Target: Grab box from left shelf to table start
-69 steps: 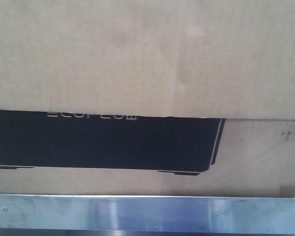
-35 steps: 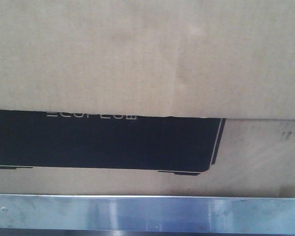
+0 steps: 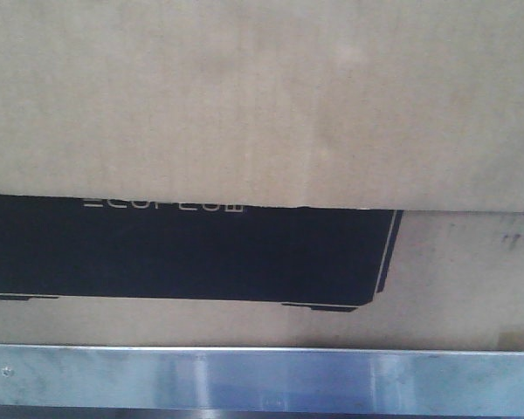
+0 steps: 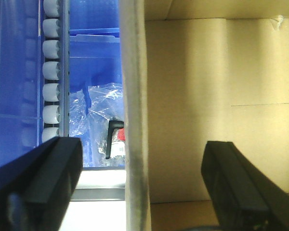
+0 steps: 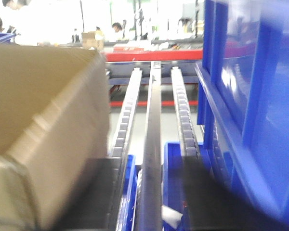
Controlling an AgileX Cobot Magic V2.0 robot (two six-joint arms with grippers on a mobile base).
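The brown cardboard box [image 3: 262, 105] fills the front view, its flap hanging over the black printed rectangle [image 3: 183, 253] with "ECOFLOW" lettering. It stands behind the left shelf's silvery front rail [image 3: 262, 377]. In the left wrist view my left gripper [image 4: 139, 187] is open and straddles the box's side wall [image 4: 135, 96], one finger [image 4: 43, 185] outside, the other [image 4: 241, 187] inside, neither touching. A pale white strip [image 4: 103, 214] low down looks like the table. My right gripper [image 5: 154, 197] is open and blurred, its left finger [image 5: 103, 192] beside the box's outer wall [image 5: 53, 144].
Blue plastic bins [image 4: 94, 53] and a row of white rollers [image 4: 52, 72] lie left of the box, with a plastic bag and a black-handled part [image 4: 111, 137]. Roller tracks [image 5: 183, 110] and a tall blue crate [image 5: 255, 96] stand close on the right.
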